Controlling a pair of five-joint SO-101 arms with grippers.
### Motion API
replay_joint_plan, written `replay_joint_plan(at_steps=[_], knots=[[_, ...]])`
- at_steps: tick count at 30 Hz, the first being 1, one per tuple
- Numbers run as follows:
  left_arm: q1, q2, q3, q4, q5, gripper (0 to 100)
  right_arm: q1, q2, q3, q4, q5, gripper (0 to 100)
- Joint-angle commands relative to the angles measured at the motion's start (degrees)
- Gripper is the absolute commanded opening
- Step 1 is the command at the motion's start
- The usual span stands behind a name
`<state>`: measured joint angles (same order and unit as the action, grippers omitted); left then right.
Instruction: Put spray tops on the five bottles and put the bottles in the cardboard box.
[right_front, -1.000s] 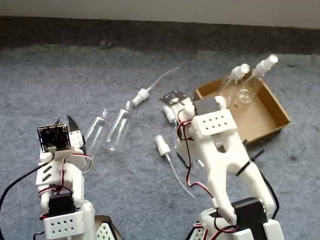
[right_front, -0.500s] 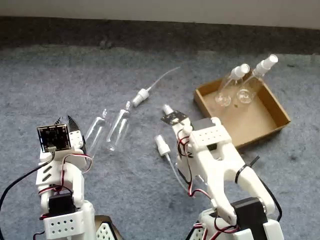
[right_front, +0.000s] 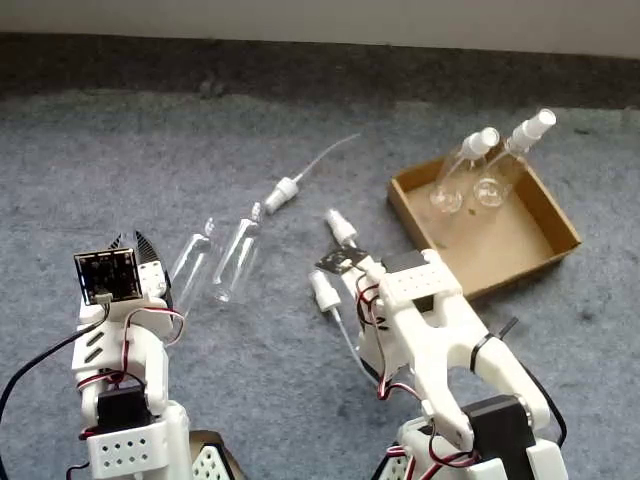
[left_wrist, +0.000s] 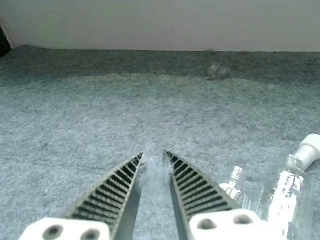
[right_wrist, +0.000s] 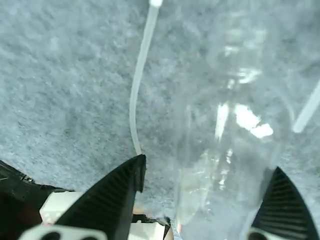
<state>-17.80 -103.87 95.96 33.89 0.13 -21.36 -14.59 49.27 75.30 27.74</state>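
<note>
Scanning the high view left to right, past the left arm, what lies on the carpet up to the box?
Bare bottle → second bare bottle → far spray top → cardboard box.

High camera: looks down over the carpet (right_front: 150, 150) and both my arms. Left wrist camera: low, facing along the carpet to the wall (left_wrist: 150, 20), sharing the lying bottles (left_wrist: 287, 187) with the high view. Right wrist camera: points down, close to the carpet.

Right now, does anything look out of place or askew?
Two clear plastic bottles lie on their sides, without tops, on the grey carpet, and three white spray tops lie loose nearby.
</note>
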Motion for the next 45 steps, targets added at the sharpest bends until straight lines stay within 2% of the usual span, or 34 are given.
replay_joint_plan(at_steps=[1,5,12,20,28,34,40,45], knots=[[-0.3,-0.3,1.1,-1.1,-0.5,1,0.7,-0.8,-0.7,0.0,0.6,32.5],[-0.2,-0.3,1.1,-1.1,-0.5,1,0.7,-0.8,-0.8,-0.7,0.5,32.5],[-0.2,-0.3,1.1,-1.1,-0.5,1,0.7,-0.7,-2.2,-12.3,0.5,32.5],[-0.2,-0.3,1.1,-1.1,-0.5,1,0.8,-0.4,-2.1,-18.5,0.5,32.4],[-0.2,-0.3,1.1,-1.1,-0.5,1,0.8,-0.3,-1.9,-17.4,0.8,22.8],[-0.2,-0.3,1.1,-1.1,-0.5,1,0.7,-0.8,-2.4,-10.7,0.9,22.8],[-0.2,-0.3,1.1,-1.1,-0.5,1,0.8,-0.8,-2.5,-8.5,0.9,22.9],[-0.2,-0.3,1.1,-1.1,-0.5,1,0.8,-0.8,-2.2,-8.6,0.9,31.0]])
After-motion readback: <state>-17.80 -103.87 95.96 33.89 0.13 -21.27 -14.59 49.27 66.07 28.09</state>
